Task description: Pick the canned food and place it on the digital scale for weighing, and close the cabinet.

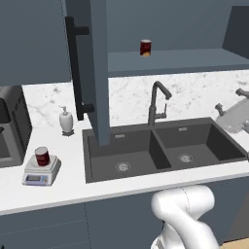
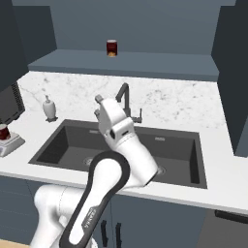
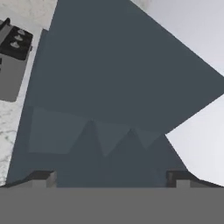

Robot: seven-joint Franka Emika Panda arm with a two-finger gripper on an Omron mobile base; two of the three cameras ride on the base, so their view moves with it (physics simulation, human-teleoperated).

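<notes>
Dark-red can: the canned food (image 1: 42, 156) stands upright on the digital scale (image 1: 41, 171), at the left end of the white counter (image 1: 68, 182), left of the sink.
Cabinet: slate-blue cabinet (image 1: 97, 73), one door swung out over the sink's left basin, its black bar handle (image 1: 74, 68) facing left.
Shelf: a second dark-red can (image 1: 145, 47) stands inside the open cabinet.
Gripper: the gripper (image 2: 99, 107) is raised in front of the counter, short of the black sink (image 2: 72, 145); jaws spread wide, holding nothing.
Soap dispenser: white bottle (image 1: 65, 120) at the marble backsplash.
</notes>
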